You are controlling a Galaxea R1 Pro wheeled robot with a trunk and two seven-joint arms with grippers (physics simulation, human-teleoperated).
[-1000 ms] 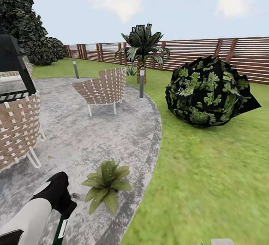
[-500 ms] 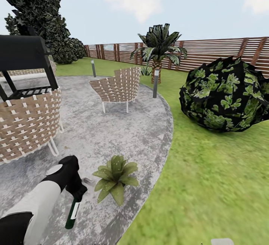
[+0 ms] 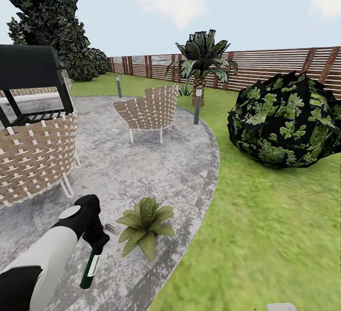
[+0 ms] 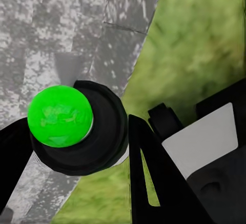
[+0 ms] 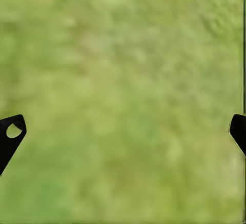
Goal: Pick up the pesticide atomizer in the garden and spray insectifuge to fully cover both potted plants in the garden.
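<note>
In the head view, the left gripper [image 3: 96, 241] sits low at the lower left, its jaws pinching the atomizer [image 3: 90, 269] — a slim dark bottle with a pale label, hanging below the gripper over the grey patio [image 3: 156, 169]. The left wrist view looks down the bottle's end, a bright green disc in a black ring [image 4: 77, 126], with a black finger [image 4: 154, 178] pressed against its side. Just right of the gripper in the head view, near the patio's edge, stands a potted plant [image 3: 146, 225]. Lawn [image 3: 265, 225] fills the right of the frame, with a dark bush [image 3: 286, 119], a palm [image 3: 202, 62] and a fence [image 3: 274, 67] beyond. Two woven chairs [image 3: 151, 109] stand on the patio. The right wrist view shows blurred grass and the right gripper [image 5: 123, 131] — its fingertips [image 5: 10, 134] at opposite edges, spread wide.
</note>
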